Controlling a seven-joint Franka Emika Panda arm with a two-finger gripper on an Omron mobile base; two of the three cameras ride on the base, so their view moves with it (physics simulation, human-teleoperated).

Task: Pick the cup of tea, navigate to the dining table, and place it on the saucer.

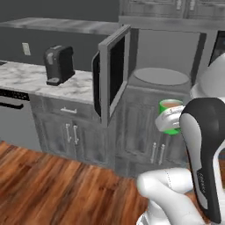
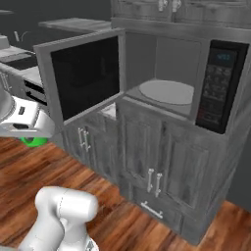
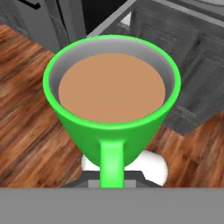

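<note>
My jaws (image 1: 169,119) are closed tight on the handle of the cup of tea (image 3: 111,98), which hangs in the air over the wood floor (image 1: 52,176), upright and level, brown tea near the white inner rim. In the left base view the cup sits at about three o'clock, just in front of the grey cabinets (image 2: 157,157) and below the open microwave (image 2: 162,78), whose grey turntable (image 2: 166,91) lies bare at two o'clock above it. So I judge the pick done and the cup clear of the microwave; the drive to the dining table and the set-down on the saucer are left. My own forearm covers the cup's right side in the left base view, and in the right base view only a green sliver peeks under my hand at nine o'clock. The fingertips themselves are hidden beneath the cup, so the exact contact I cannot make out.
</note>
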